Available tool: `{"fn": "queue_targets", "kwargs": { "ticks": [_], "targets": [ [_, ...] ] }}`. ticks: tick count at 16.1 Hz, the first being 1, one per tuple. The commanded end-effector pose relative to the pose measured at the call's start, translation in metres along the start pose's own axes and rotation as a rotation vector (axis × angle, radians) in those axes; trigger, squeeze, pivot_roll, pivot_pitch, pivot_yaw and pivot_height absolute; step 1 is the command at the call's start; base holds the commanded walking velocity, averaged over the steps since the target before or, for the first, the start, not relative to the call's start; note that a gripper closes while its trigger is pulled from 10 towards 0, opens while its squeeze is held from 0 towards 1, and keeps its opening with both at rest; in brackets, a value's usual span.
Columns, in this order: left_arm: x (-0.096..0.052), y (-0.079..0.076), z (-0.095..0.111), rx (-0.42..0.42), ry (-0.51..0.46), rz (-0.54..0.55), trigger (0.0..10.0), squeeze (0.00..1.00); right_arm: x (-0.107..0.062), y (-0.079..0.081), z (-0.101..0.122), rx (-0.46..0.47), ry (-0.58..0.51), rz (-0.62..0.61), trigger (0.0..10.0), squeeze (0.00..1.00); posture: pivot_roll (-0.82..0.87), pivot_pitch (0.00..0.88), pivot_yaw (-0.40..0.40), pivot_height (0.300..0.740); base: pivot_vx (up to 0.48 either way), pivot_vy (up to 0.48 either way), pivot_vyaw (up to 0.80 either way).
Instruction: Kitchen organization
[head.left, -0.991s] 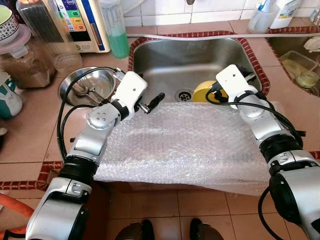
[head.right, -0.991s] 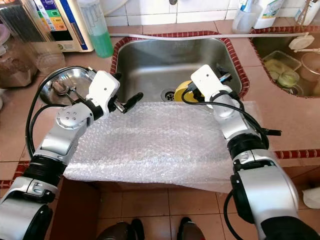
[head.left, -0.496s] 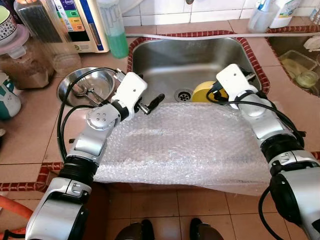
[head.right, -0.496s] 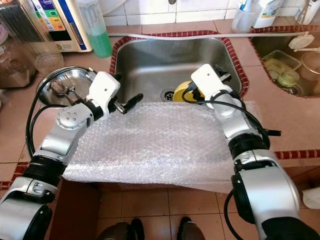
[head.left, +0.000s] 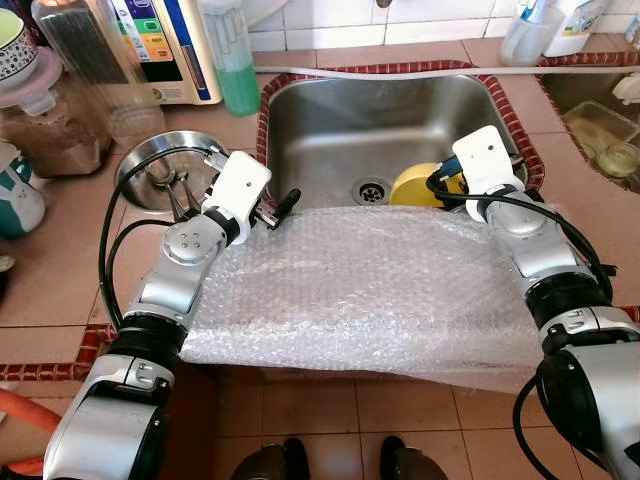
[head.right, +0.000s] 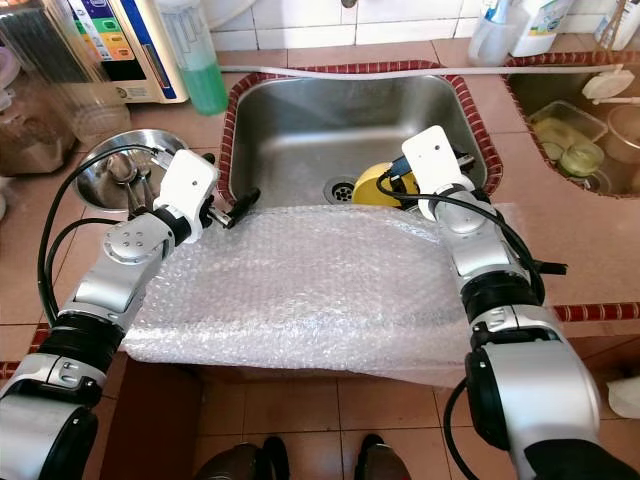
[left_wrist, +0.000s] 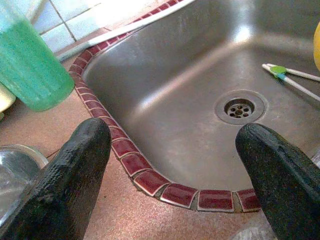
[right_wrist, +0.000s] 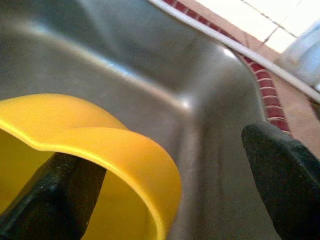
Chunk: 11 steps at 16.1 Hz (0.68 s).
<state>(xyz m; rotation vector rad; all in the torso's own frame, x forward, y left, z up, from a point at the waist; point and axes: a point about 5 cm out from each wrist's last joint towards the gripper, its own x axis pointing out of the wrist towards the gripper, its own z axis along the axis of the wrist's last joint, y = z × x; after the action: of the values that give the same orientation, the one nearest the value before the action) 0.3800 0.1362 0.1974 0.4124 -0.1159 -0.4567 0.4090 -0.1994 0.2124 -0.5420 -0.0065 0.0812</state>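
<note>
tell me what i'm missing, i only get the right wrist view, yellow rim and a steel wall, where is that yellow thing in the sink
Observer: It is a yellow cup, sitting on the sink floor right beside the drain.
Operator: anything in front of it
Observer: A sheet of bubble wrap lies across the front edge of the sink, and your right arm reaches over it.
Operator: where's the left gripper
Observer: The left gripper hovers open at the sink's front left corner, near a metal bowl on the counter.
</note>
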Motion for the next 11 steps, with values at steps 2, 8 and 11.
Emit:
{"fn": "queue_targets", "kwargs": {
  "ticks": [2,8,11],
  "targets": [
    [-0.003,0.003,-0.009,0.001,0.041,0.015,10.0,0.00,-0.015,-0.026,-0.039,-0.154,0.131,-0.176,10.0,0.52,-0.07,0.268,0.109,0.740,0.000,0.000,0.00],
    [-0.002,0.001,-0.008,0.009,0.036,0.009,10.0,0.00,-0.012,-0.013,-0.036,0.013,0.116,-0.091,10.0,0.53,-0.07,0.265,0.109,0.740,0.000,0.000,0.00],
    [-0.003,0.002,-0.008,0.010,0.034,0.012,10.0,0.00,-0.010,-0.019,-0.031,0.080,0.099,-0.121,10.0,0.18,-0.06,0.265,0.109,0.740,0.000,0.000,0.00]
  ]
}}
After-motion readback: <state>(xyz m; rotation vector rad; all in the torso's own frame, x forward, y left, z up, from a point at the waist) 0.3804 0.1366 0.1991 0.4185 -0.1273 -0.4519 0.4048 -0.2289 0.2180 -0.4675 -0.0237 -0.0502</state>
